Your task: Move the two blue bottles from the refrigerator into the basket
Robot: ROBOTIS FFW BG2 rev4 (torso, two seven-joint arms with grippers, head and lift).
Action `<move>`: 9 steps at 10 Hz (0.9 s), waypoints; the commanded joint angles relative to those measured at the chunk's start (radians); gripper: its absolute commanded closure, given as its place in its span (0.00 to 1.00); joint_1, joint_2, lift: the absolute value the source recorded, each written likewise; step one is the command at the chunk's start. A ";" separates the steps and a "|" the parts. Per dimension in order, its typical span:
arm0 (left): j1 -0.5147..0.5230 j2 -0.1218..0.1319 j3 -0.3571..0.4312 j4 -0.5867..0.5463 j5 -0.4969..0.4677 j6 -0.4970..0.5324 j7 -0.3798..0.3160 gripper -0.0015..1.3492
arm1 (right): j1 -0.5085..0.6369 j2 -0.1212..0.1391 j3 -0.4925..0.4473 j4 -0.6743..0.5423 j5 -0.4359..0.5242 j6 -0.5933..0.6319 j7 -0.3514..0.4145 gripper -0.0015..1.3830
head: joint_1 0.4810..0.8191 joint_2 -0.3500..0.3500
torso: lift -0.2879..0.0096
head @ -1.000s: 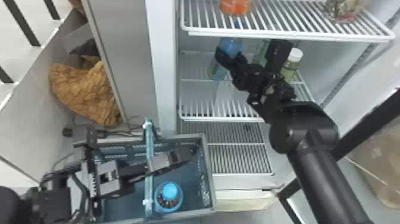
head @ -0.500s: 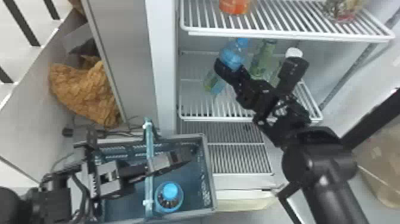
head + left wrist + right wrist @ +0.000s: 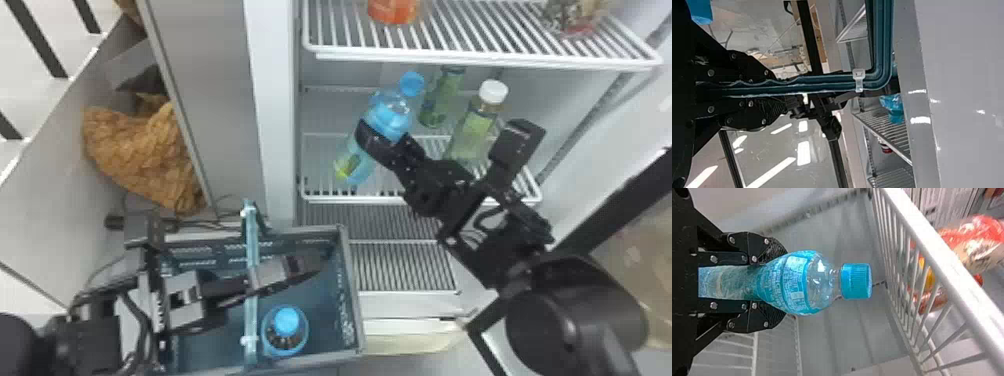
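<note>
Blue plastic shows between the fingers of our right end effector [image 3: 372, 136], which grips one blue bottle [image 3: 392, 112] over the refrigerator's middle shelf [image 3: 350, 199], its cap tilted up; we cannot tell whether its base touches the wire. In the right wrist view, the fingers close on both sides of it. Our second blue-capped bottle [image 3: 286, 327] stands in the basket [image 3: 351, 295], near the handle [image 3: 251, 225]. Our left end effector [image 3: 302, 267] is clamped around that handle. Beside the gripped bottle, we see a white-capped bottle [image 3: 472, 127] and a green bottle [image 3: 441, 100] on the middle shelf, with an orange item [image 3: 393, 11] on the upper shelf [image 3: 450, 56].
</note>
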 commanded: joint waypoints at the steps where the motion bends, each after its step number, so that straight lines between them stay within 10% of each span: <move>1: 0.000 0.000 0.000 0.000 -0.001 0.000 0.000 0.89 | 0.067 -0.005 -0.019 -0.089 -0.015 0.049 0.010 0.92 | 0.63 0.38 | 0.23; 9: 0.000 0.000 -0.002 0.005 0.003 -0.007 0.002 0.89 | 0.241 -0.016 -0.003 -0.221 -0.095 0.226 0.050 0.92 | 0.63 0.44 | 0.23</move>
